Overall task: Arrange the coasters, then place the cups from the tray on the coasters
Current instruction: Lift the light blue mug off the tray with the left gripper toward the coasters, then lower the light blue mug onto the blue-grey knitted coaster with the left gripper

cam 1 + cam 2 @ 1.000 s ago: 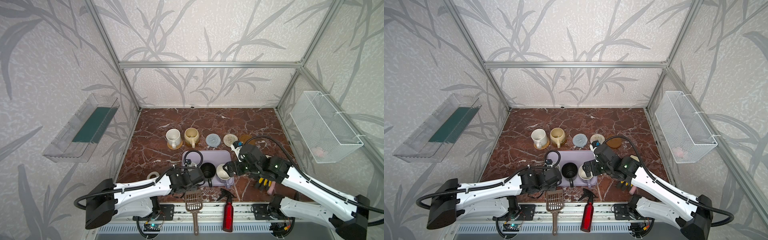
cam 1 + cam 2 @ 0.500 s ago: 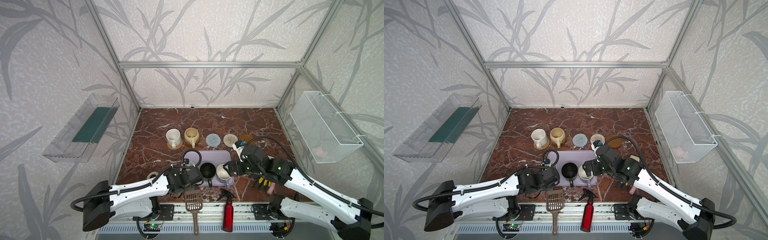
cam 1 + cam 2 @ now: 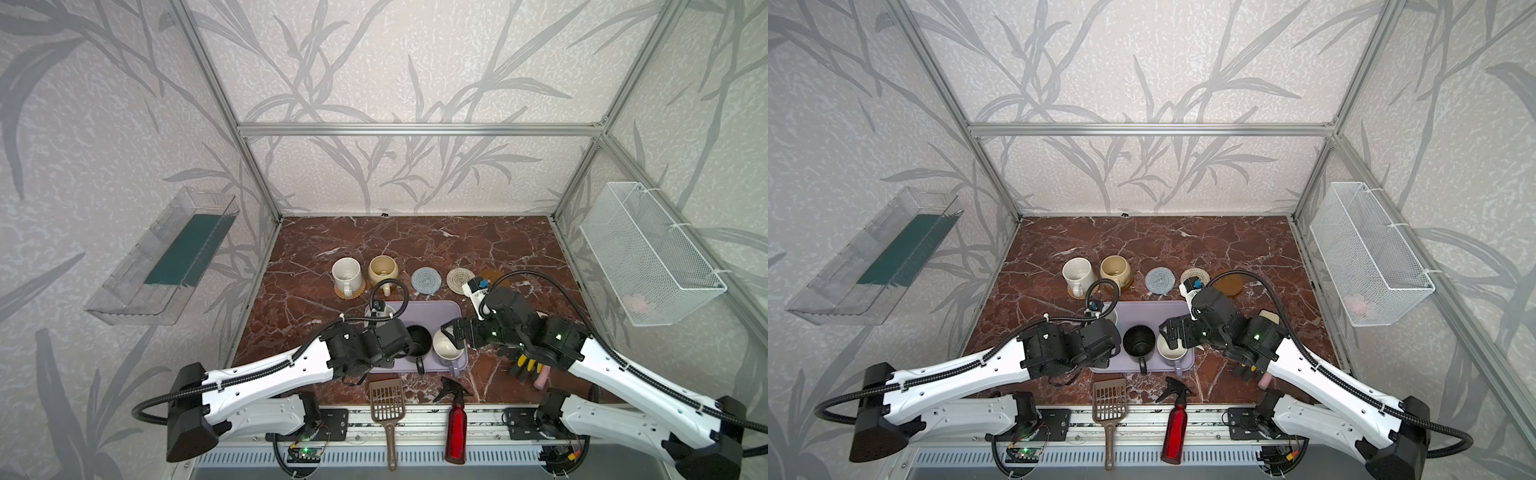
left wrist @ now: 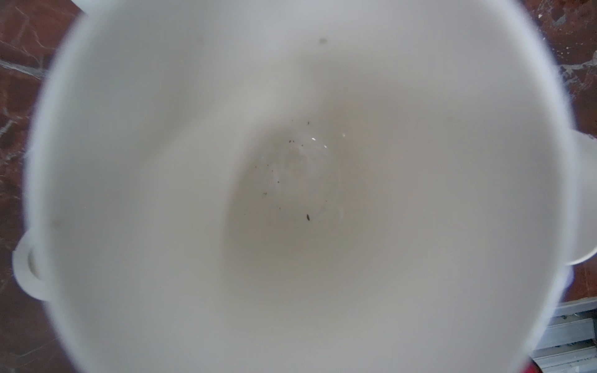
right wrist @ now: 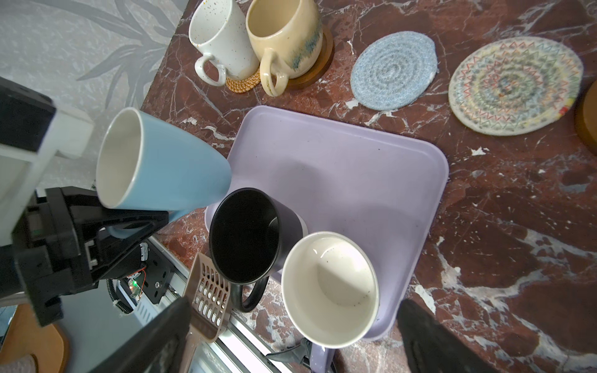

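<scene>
Light-blue mug [image 5: 168, 168] is held by its handle in the left gripper [image 5: 129, 227], jaws clamped. It is lifted at the far-left corner of the tray [image 5: 339, 168] and held nearly upright: mouth up toward the left wrist, base pointed toward the tray. The base looks clear of the black mug [image 5: 245, 235], but that gap can't be confirmed from this angle. Right gripper [image 5: 292, 302] is spread wide with nothing held, hung over the lavender mug [image 5: 329, 287] at the tray's near-right corner.

Key relation: the free light-blue coaster [image 3: 427, 280] lies past the tray's far edge, away from the base and to the right of the held mug. The right arm is the nearer one. The mug's axis will likely need little righting before set-down.

Room: the beige mug [image 3: 383, 270] sits just left of that coaster with its handle aimed at the tray, so clearance is tight there. The cream coaster [image 3: 460, 279] is just beside it on the right, with the right wrist close by.
</scene>
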You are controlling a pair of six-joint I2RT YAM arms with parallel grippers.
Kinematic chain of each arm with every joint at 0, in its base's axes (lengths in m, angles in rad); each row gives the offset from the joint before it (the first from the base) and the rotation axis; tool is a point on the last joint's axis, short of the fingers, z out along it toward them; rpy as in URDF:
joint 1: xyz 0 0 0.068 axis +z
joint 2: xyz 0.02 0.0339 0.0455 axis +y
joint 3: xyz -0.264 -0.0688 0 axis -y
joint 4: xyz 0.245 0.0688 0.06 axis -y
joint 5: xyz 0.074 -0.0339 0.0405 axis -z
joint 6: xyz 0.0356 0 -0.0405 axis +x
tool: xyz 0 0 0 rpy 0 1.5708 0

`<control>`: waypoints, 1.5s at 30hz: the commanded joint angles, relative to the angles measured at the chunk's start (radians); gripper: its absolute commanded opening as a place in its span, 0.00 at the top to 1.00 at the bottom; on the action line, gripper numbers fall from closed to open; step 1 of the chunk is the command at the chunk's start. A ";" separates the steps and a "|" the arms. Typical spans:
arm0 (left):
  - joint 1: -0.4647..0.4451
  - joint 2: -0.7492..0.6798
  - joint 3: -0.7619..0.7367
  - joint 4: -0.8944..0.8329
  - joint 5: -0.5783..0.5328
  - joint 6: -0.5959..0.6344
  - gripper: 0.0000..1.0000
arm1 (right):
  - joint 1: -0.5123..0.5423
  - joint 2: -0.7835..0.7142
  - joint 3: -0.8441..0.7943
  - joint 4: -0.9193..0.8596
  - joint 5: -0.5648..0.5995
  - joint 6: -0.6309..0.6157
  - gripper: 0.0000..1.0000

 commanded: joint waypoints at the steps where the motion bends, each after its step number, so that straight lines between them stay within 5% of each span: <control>1: 0.015 0.025 0.108 -0.065 -0.108 0.061 1.00 | -0.003 0.002 -0.013 0.045 0.009 0.009 0.01; 8: 0.094 0.089 0.241 0.000 -0.020 0.174 1.00 | -0.011 -0.017 0.002 0.119 0.004 0.019 0.01; 19: 0.194 0.265 0.479 0.016 0.041 0.297 1.00 | -0.164 0.019 0.039 0.175 -0.085 0.042 0.01; 45: 0.278 0.779 0.777 0.137 0.060 0.229 1.00 | -0.432 0.003 0.018 0.143 -0.230 0.086 0.01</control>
